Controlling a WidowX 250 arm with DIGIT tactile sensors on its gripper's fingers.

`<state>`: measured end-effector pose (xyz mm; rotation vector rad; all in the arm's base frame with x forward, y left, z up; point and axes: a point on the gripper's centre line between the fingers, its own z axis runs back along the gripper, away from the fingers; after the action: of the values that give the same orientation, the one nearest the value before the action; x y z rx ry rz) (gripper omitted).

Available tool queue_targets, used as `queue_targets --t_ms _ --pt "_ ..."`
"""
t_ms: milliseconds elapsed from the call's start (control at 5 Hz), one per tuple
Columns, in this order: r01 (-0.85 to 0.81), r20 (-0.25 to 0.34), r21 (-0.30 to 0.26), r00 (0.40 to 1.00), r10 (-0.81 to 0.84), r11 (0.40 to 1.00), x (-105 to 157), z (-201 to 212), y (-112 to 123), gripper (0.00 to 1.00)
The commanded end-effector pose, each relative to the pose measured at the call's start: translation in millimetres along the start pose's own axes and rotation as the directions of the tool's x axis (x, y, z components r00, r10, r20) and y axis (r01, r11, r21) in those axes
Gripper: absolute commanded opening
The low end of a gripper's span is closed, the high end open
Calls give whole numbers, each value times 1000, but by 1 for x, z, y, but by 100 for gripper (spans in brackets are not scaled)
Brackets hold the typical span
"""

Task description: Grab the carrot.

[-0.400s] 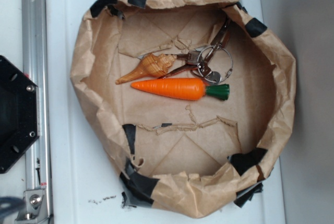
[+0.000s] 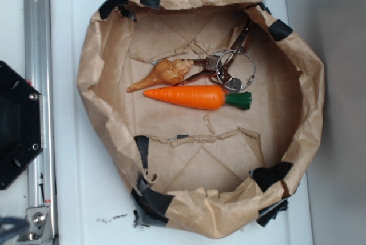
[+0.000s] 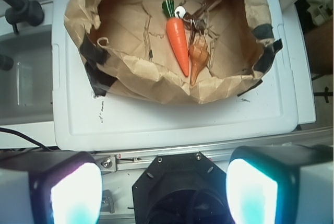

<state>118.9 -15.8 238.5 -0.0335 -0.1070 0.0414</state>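
Your gripper hangs well back from the brown paper nest, its 2 fingers spread wide apart, nothing between them. Inside the nest, the seashell lies just above the carrot, whose green cap points right, touching the key ring.

Wrist cam is looking down from pretty far back. The hand sits along the bottom edge, its two fingers spread wide apart and glowing pale at bottom left and bottom right. Up top, a crumpled brown paper bowl sits on the white bench. Inside, the carrot lies point-down, green cap up, with a seashell just beside it on the right and keys by the cap.
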Motion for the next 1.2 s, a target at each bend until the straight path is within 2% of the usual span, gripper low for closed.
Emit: queue_targets --t_ms 0,200,400,600,800,1000 --pt "99 131 -28 987 -94 995 81 -51 17 100" --pt "112 133 -10 985 -110 994 110 -92 25 100" --pt "171 63 55 983 -174 984 126 -142 19 100" --pt "206 5 53 978 -207 977 136 -182 15 100" --pt "249 -52 -4 967 -249 969 139 -214 -6 100" --pt "296 -99 48 952 -291 954 131 -231 -16 100"
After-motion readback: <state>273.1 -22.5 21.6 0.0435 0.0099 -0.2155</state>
